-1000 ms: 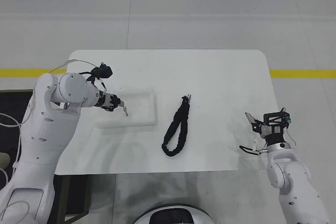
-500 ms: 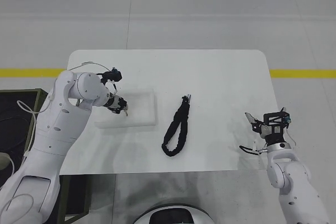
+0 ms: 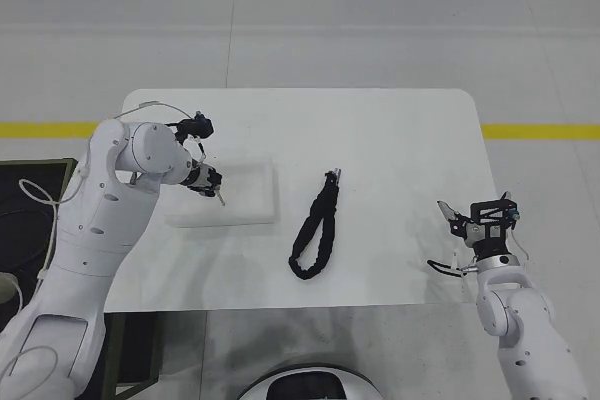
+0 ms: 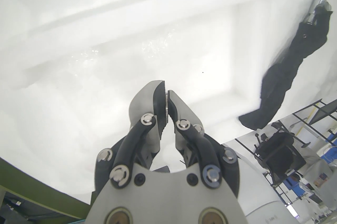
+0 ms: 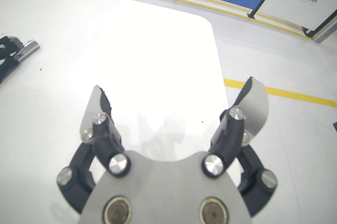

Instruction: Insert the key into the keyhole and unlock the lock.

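Over the white foam tray [image 3: 258,203], the left gripper [image 4: 167,93] has its jaws clamped on a small silver key [image 4: 167,103], apparently bound for the black fabric-sleeved cable lock [image 3: 315,235] lying mid-way across the desk [image 3: 400,130]; the right gripper [image 5: 175,90] has its jaws apart.

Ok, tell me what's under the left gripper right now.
The left gripper, shut on the key, hangs over the white foam tray. The patch of tray directly beneath is covered by the gripper itself.

Bright overhead light glares off the white table [image 3: 400,130], casting soft shadows.
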Tool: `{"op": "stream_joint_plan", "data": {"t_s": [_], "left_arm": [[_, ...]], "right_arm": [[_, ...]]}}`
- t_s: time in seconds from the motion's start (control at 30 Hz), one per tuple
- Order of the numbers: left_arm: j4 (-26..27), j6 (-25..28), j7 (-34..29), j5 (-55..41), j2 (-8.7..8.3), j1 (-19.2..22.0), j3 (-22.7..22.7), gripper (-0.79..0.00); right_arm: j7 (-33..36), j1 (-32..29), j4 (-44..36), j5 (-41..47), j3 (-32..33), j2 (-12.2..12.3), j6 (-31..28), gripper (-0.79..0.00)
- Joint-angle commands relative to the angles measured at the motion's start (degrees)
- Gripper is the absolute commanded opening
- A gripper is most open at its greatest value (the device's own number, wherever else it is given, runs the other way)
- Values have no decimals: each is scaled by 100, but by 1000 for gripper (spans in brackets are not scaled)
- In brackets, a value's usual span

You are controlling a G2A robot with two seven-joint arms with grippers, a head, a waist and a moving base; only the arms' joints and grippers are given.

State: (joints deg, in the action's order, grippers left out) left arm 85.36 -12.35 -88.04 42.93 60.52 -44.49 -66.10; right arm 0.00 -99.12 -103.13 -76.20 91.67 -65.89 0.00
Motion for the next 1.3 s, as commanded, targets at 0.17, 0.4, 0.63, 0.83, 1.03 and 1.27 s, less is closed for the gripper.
{"op": "stream_joint_plan", "data": {"t_s": [0.17, 0.4, 0.63, 0.83, 1.03, 1.27], "left_arm": [[868, -370, 20, 451, -160, -276, -342, -785], [767, -392, 961, -1005, -174, -736, -1282, -785], [9, 256, 2454, -3793, -52, -1466, -2078, -785], [-783, 870, 2703, -5162, 54, -1568, -1953, -785], [-917, 1025, 2681, -5430, 66, -1592, -1969, -785], [-917, 1025, 2681, -5430, 66, -1592, -1969, -785]], "right_arm": [[0, 0, 0, 0, 0, 0, 0, 0], [0, 0, 0, 0, 0, 0, 0, 0], [0, 0, 0, 0, 0, 0, 0, 0], [0, 0, 0, 0, 0, 0, 0, 0], [0, 0, 0, 0, 0, 0, 0, 0], [0, 0, 0, 0, 0, 0, 0, 0]]}}
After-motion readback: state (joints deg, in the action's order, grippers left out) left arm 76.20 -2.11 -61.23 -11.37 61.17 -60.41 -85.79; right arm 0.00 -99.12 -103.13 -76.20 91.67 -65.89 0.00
